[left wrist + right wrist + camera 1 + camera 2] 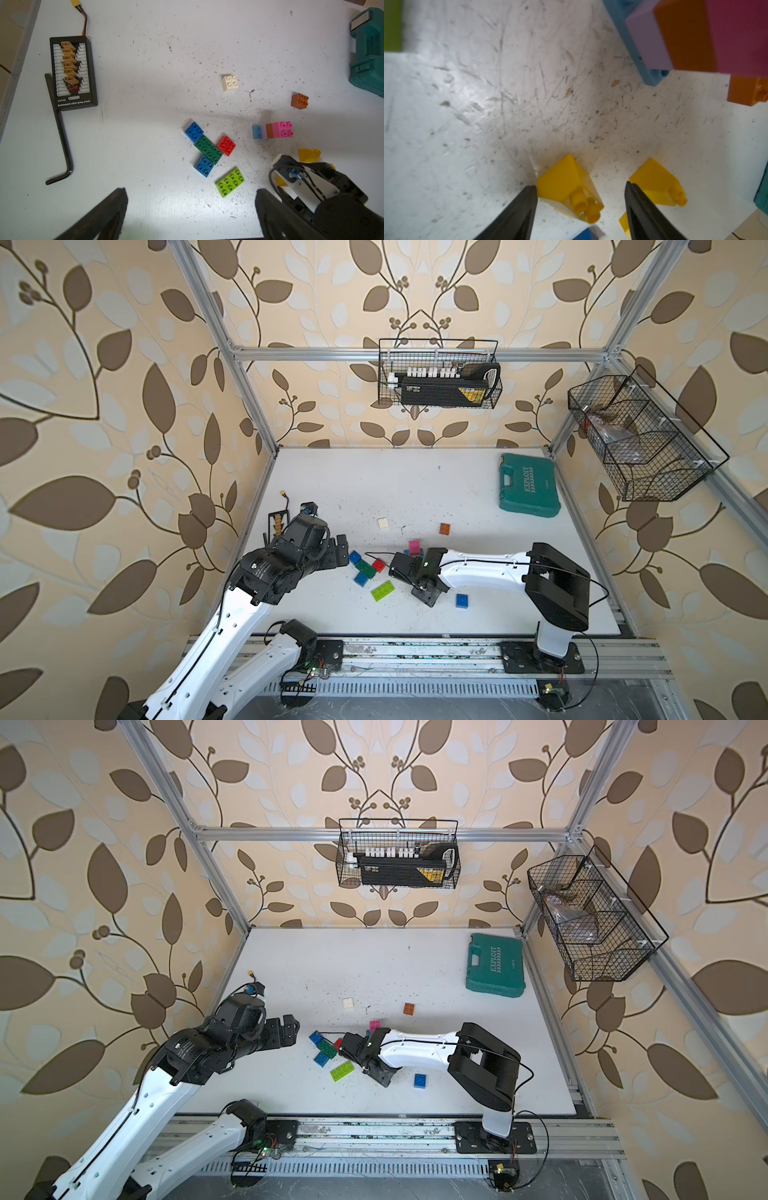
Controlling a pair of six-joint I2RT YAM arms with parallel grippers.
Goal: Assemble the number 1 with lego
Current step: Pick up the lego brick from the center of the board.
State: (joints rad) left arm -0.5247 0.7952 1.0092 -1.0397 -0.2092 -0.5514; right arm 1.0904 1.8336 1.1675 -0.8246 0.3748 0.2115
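Loose lego lies mid-table in both top views: a blue brick, a long green one, a red one, a long lime one, a white one and a brown one. A stack of light blue, lilac, brown and pink stands beside the right wrist. My right gripper is open, low over the table, straddling a yellow sloped brick. That brick sits against one finger, with a gap to the other. Another yellow brick lies just outside. My left gripper hangs wide open and empty near the lime brick.
A teal tool case lies at the back right of the table. A black charging plate and a hex key rest by the left edge. Wire baskets hang on the walls. A blue brick sits near the right arm.
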